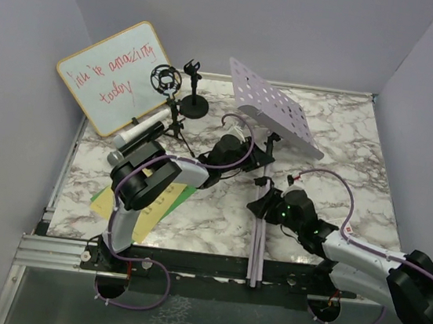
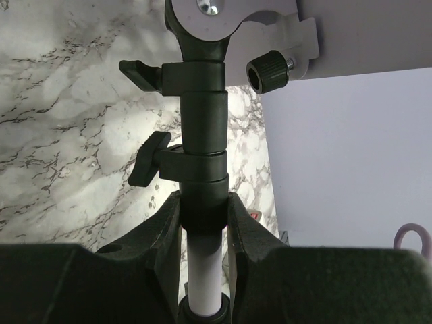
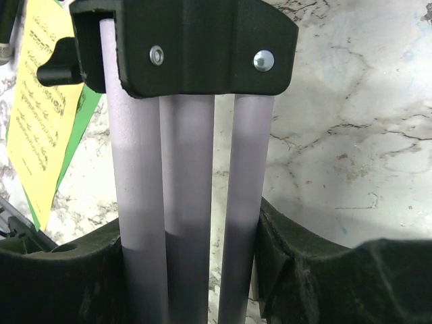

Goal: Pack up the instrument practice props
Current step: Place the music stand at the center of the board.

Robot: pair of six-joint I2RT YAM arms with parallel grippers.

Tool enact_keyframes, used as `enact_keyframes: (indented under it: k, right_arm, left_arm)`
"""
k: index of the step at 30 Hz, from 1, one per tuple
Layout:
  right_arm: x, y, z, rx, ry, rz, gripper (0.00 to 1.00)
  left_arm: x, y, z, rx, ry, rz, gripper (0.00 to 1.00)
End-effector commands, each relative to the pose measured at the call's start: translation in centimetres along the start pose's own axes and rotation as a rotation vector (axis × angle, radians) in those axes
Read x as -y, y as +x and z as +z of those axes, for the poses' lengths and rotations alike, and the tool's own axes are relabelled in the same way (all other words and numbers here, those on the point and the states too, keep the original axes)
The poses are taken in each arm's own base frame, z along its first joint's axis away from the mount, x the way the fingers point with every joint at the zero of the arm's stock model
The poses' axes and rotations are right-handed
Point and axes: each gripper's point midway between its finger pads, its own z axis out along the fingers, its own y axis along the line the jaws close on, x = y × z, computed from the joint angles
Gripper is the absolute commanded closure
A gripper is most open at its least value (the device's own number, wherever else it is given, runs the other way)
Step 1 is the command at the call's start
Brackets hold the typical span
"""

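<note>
Lilac legs [image 3: 182, 202]: bunched at the desk [image 1: 343, 162] front — right gripper [image 3: 196, 263] clamped around them.
Sheets [image 3: 40, 115]: flat, near left.
Black stem [image 2: 202, 128]: pinched by left gripper [image 2: 202, 223].
Rack [image 1: 274, 110]: tilted, far right.
Tripod [image 1: 171, 117]: far left, beside the whiteboard [image 1: 113, 74].

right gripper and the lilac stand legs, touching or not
Touching. The right wrist view shows the right gripper closed around the three bundled stand legs, its fingers pressing the outer ones.
</note>
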Motion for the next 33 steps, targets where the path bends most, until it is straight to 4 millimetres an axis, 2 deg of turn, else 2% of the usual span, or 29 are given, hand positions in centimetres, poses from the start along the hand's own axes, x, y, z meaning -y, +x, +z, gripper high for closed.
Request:
enact_keyframes:
  k: [1,3,8,10,16,19,23,28,30,31,33]
  right_arm:
    - [0.5,-6.6,0.5,0.309,0.058,0.049,0.99]
    - [1.0,-6.4,0.5,0.305,0.076,0.042,0.99]
    - [1.8,-6.0,0.7,0.289,0.113,0.029,0.99]
    - [2.1,-5.6,1.0,0.266,0.134,0.020,0.99]
    - [2.7,-4.7,1.5,0.217,0.171,0.022,0.99]
    - [3.1,-4.8,1.5,0.219,0.198,0.017,0.99]
    - [2.6,-5.2,1.6,0.204,0.197,-0.017,0.99]
    - [2.5,-4.4,1.9,0.128,0.218,-0.065,0.99]
    - [2.7,-3.9,2.0,0.098,0.227,-0.070,0.91]
    - [2.7,-3.7,2.1,0.086,0.231,-0.072,0.84]
    - [3.1,-3.1,2.2,0.056,0.242,-0.076,0.77]
  left_arm:
    - [4.5,2.4,-0.1,-0.096,0.192,0.012,1.00]
    - [3.5,2.6,-0.2,-0.087,0.175,-0.003,1.00]
    - [1.7,2.1,-0.8,-0.055,0.147,-0.059,0.75]
    - [1.4,2.1,-1.0,-0.055,0.143,-0.078,0.68]
    - [0.8,0.5,-1.6,0.007,0.123,-0.125,0.53]
    - [0.6,-0.5,-2.3,0.051,0.106,-0.132,0.50]
    - [0.1,-1.6,-4.0,0.102,0.083,-0.130,0.47]
    - [-0.5,-3.5,-7.3,0.154,0.058,-0.092,0.42]
    - [-0.5,-4.2,-8.9,0.172,0.042,-0.053,0.40]
    - [-0.7,-4.5,-9.5,0.173,0.023,-0.013,0.38]
    - [-1.0,-4.8,-10.7,0.170,-0.035,0.097,0.36]
